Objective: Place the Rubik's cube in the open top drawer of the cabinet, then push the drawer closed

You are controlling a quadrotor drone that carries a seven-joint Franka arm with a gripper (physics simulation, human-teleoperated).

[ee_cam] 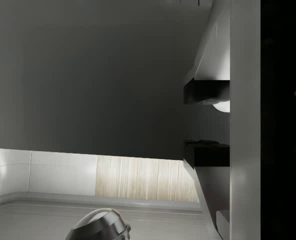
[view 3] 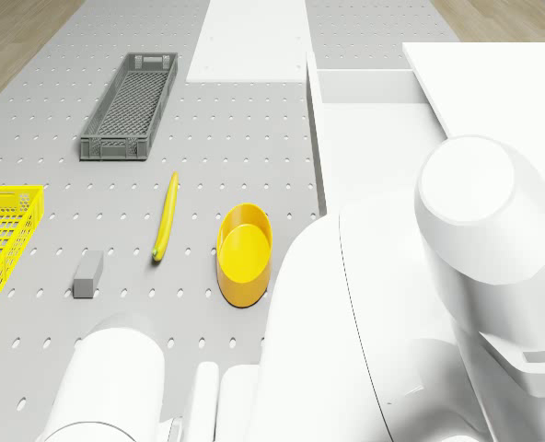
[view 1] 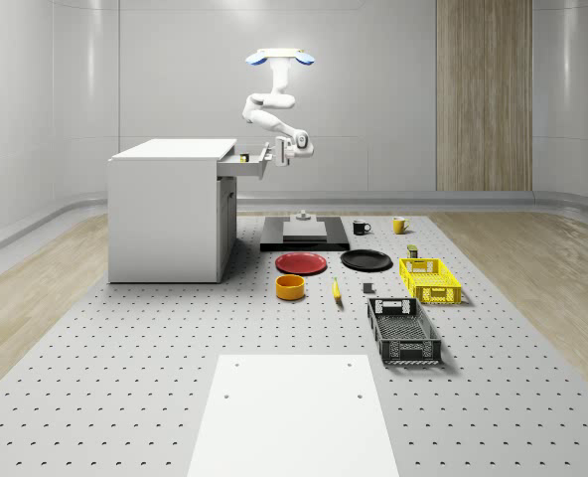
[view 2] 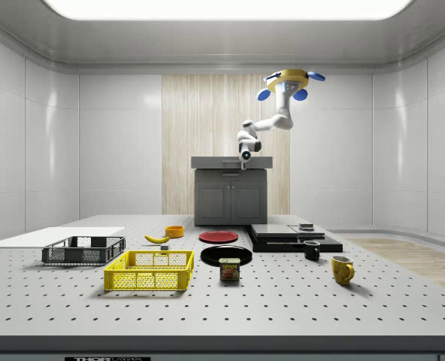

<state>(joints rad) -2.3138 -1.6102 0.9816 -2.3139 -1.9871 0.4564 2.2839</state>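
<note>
Whole-scene view: hovering drone point(view 1: 282, 57), gripper point(view 1: 277, 152) at drawer point(view 1: 244, 162) front (cube inside).

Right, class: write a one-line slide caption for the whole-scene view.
Drone hovers beside the cabinet, its tool at the front of the open top drawer.

A simulated robotics test lab is indicated. A grey perforated surface point(view 1: 125, 378), like an optical breadboard, is seen inside a bare room of smooth white wall panels point(view 2: 27, 150) with one wood-grain panel point(view 1: 483, 94). Household test props are scattered: crates point(view 2: 149, 269), plates point(view 1: 302, 263), mugs point(view 2: 342, 268).
</note>
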